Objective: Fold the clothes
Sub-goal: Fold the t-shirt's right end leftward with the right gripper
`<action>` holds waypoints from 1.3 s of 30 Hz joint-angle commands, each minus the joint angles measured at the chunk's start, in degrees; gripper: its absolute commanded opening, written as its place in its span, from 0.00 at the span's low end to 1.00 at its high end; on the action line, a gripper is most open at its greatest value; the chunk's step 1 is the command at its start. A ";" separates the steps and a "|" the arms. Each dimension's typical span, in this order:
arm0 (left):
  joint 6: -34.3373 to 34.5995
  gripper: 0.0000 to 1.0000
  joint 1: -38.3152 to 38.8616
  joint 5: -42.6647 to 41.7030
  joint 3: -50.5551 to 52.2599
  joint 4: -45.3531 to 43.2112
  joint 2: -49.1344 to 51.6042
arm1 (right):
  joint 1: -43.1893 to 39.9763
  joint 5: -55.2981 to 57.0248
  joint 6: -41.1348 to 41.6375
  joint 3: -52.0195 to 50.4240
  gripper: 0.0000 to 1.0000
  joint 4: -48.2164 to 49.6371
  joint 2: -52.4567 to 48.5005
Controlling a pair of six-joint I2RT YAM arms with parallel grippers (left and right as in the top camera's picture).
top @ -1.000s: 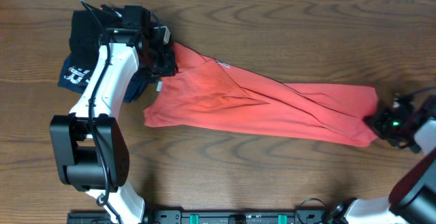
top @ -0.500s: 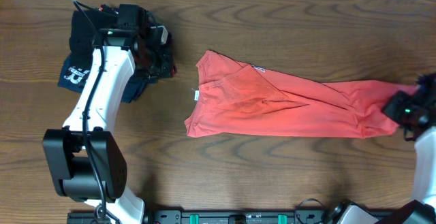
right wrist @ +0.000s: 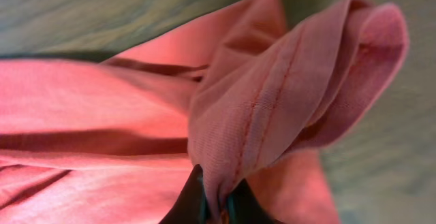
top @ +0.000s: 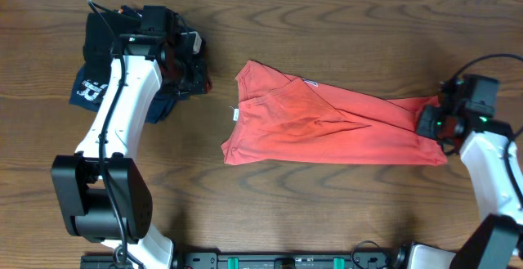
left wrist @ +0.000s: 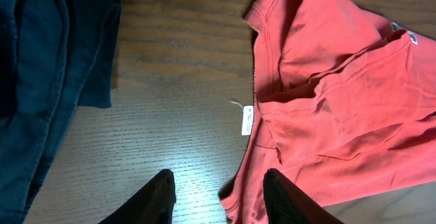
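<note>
- While the coral-red short-sleeved cotton T-shirt lies bunched lengthwise on the brown wooden table, reaching from the centre to the right side, its right end sits in the right gripper.
- That gripper's fingers are pinched together on a thick seamed fold of the shirt, seen close up in the right wrist view.
- The left gripper hangs at the far left, beside the folded black garment and the folded navy garment with white lettering.
- Its fingers stand apart over bare wood, holding nothing.
- A small white tag juts from the shirt's left edge.
</note>
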State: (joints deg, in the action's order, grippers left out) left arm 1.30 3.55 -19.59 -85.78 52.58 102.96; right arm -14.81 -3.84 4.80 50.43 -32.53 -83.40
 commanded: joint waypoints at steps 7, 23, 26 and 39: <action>-0.61 0.45 0.17 -0.74 -1.20 1.25 -0.85 | 3.50 1.14 -1.40 0.04 0.32 0.42 -4.11; -0.61 0.45 0.17 -0.74 -1.20 1.40 -0.85 | -10.34 -2.19 6.56 0.35 0.01 0.15 -5.33; -0.61 0.45 0.17 -0.74 -1.20 1.40 -0.85 | -10.10 -5.55 7.41 0.33 0.01 1.20 -9.62; -0.59 0.45 0.17 -0.74 -1.20 1.38 -0.85 | -2.12 -30.67 5.25 0.48 0.01 17.03 -13.22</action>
State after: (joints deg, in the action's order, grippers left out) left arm 1.30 3.55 -19.59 -85.78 53.69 102.96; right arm -17.21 -30.55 12.69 50.46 -15.40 -98.30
